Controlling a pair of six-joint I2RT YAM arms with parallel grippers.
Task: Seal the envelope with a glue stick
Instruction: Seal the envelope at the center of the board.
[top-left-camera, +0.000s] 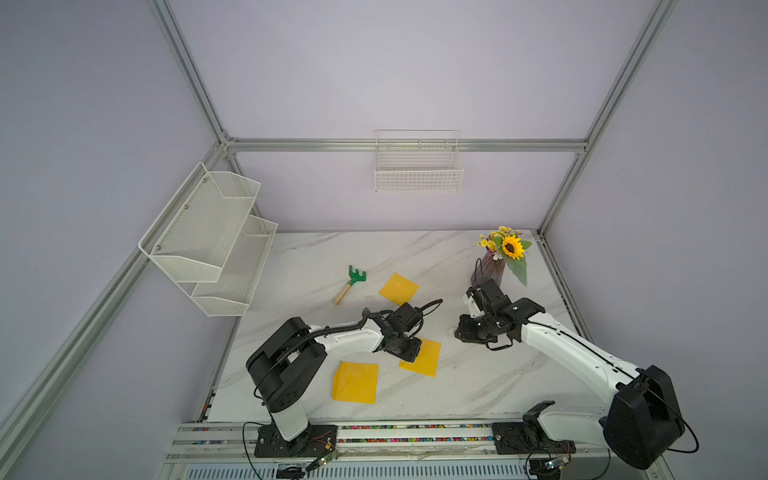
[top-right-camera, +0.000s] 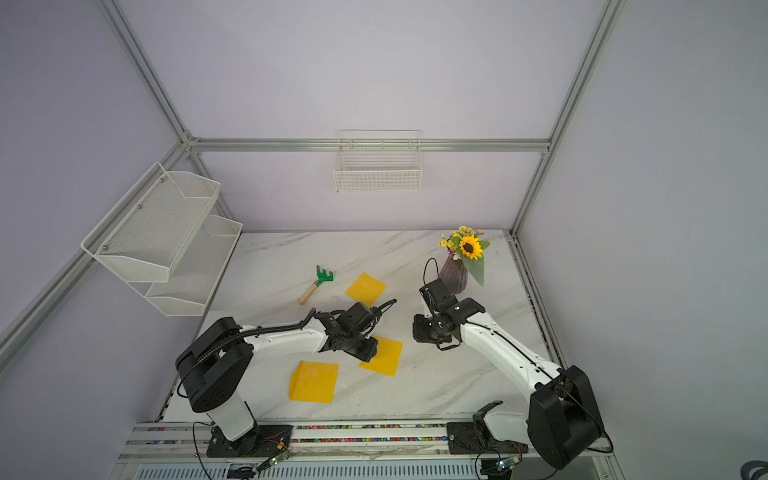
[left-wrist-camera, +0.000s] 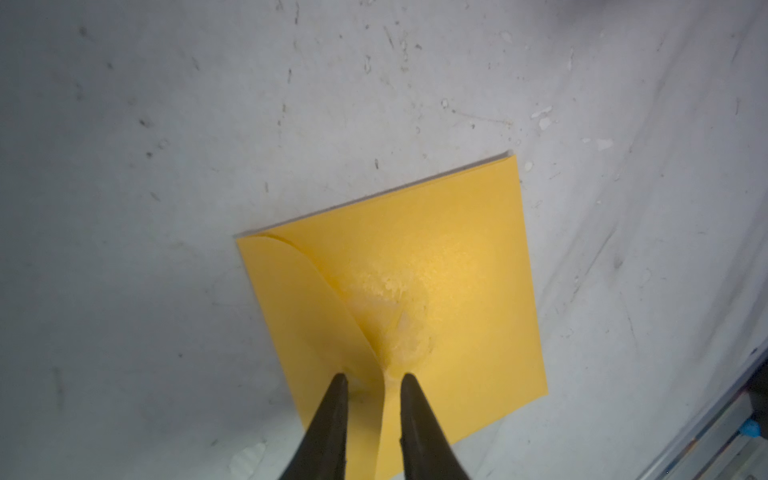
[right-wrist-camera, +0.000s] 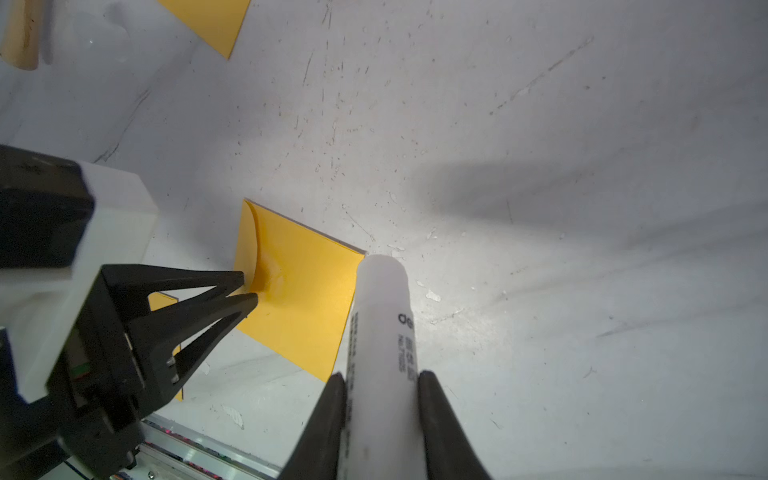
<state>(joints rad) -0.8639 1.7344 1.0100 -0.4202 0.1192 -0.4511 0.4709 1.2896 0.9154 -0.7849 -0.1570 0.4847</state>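
A yellow envelope (left-wrist-camera: 457, 257) lies flat on the marble table (top-left-camera: 478, 374), seen in both top views (top-left-camera: 428, 359) (top-right-camera: 386, 357). Its rounded flap (left-wrist-camera: 299, 307) stands up, and a whitish glue smear (left-wrist-camera: 395, 307) shows on the body beside it. My left gripper (left-wrist-camera: 372, 376) points down at the envelope with its fingers apart, the flap's edge standing in the gap. My right gripper (right-wrist-camera: 381, 374) is shut on the glue stick (right-wrist-camera: 382, 299), a white tube with dark print. The tube's end hangs near the envelope's corner (right-wrist-camera: 361, 254), a little to the envelope's right.
Two more yellow envelopes lie on the table, one farther back (top-left-camera: 399, 289) and one near the front (top-left-camera: 355, 382). A green toy rake (top-left-camera: 351, 284) lies at the back left. A flower vase (top-left-camera: 490, 270) stands behind the right arm. A wire shelf (top-left-camera: 208, 237) hangs at the left.
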